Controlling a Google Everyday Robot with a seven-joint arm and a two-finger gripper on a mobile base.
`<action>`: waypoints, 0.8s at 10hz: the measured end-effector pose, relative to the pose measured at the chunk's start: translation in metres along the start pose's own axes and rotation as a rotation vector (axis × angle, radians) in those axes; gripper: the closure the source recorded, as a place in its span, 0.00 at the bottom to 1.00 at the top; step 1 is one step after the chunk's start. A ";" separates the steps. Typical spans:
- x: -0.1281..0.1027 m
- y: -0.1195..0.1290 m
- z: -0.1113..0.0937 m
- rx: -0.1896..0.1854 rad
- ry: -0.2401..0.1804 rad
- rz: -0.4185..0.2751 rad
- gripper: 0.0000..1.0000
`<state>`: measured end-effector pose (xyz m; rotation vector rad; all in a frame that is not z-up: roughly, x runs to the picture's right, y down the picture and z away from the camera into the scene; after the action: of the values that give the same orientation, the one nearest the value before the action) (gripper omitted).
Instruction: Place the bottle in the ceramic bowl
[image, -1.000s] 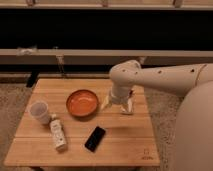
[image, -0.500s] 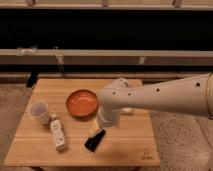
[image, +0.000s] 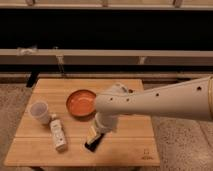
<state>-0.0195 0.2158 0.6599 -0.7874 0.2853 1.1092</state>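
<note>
1. Dark wall panelling fills the background, crossed by a pale horizontal rail (image: 150, 56), and a speckled floor lies below it.
2. A light wooden square table (image: 130, 147) stands in the middle of the scene and carries all the items.
3. A round orange ceramic bowl (image: 80, 102) with a darker brownish rim sits near the centre of the table, toward its far side. Nothing shows inside it.
4. A white plastic cup (image: 39, 111) stands upright to the left of the bowl, apart from it.
5. A small white plastic bottle (image: 58, 134) with dark label marks lies on its side on the table, just in front of the cup and left of the bowl's near edge. Its narrow end points toward the cup. It is outside the bowl.
6. A flat black phone (image: 92, 145) lies near the front of the table, to the right of the bottle, and is partly covered from above.
7. A thick white robot arm (image: 160, 102) reaches in from the right, across the bowl's right edge.
8. The arm bends down to the robot's hand (image: 96, 135), which is well above the phone, just in front of the bowl and to the right of the bottle, not touching the bottle. Whether the hand is apart or together cannot be told.
</note>
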 end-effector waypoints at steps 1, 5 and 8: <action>0.000 0.000 0.000 0.000 0.000 0.000 0.20; 0.003 0.016 0.000 0.031 -0.020 -0.045 0.20; 0.007 0.075 0.006 0.066 -0.059 -0.151 0.20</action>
<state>-0.0831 0.2410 0.6281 -0.7049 0.2081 0.9748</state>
